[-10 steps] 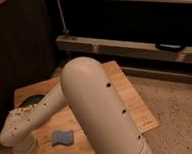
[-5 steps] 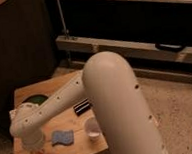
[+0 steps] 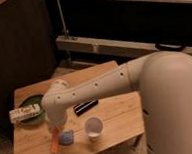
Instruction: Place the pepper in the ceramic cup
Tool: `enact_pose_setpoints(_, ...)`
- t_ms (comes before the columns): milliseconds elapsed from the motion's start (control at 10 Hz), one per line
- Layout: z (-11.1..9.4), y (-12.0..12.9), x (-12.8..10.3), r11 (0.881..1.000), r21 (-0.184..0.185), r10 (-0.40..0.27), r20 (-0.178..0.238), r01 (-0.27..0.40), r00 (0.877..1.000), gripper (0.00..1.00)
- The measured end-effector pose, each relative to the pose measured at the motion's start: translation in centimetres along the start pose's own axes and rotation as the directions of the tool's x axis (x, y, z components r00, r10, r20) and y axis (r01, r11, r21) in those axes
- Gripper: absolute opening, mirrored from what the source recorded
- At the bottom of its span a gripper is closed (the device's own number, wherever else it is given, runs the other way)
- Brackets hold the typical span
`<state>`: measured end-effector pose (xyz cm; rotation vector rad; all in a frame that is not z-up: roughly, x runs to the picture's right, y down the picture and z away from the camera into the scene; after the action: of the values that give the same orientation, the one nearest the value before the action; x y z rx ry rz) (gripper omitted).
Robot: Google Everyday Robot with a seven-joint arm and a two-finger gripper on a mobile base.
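Gripper [image 3: 55,129] located low over wooden table's [image 3: 117,115] front-left; finger state undeterminable. Slender orange tapered pepper [image 3: 55,140] hanging below it, beside blue wavy-edged sponge [image 3: 66,138]. Small white handleless ceramic cup [image 3: 93,128] standing just right. Risks judged: pepper slipping free; cup tipped by sideways contact.

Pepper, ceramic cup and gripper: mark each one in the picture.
pepper [image 3: 55,140], camera view, middle of the orange piece hanging under the gripper
ceramic cup [image 3: 93,127], camera view, pale inside below the rim
gripper [image 3: 55,129], camera view, lower end of the arm, above the table's left front
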<state>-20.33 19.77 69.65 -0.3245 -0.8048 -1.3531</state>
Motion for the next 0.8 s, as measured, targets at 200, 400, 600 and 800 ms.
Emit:
enact_pose_setpoints(200,-3.5,1.8,1.9,0.996,0.067,0.058,-0.069,-0.053,0.996,0.0)
enact_pose_setpoints(400,-7.2,3.4,4.0,0.991,0.103,0.097,-0.141,-0.083,0.985,0.0)
enact_pose_setpoints(600,-9.3,5.1,5.2,0.991,0.1,0.111,-0.188,-0.094,0.976,0.0)
enact_pose_setpoints(800,-10.7,7.6,5.9,0.995,0.018,0.097,-0.233,-0.096,0.968,0.0)
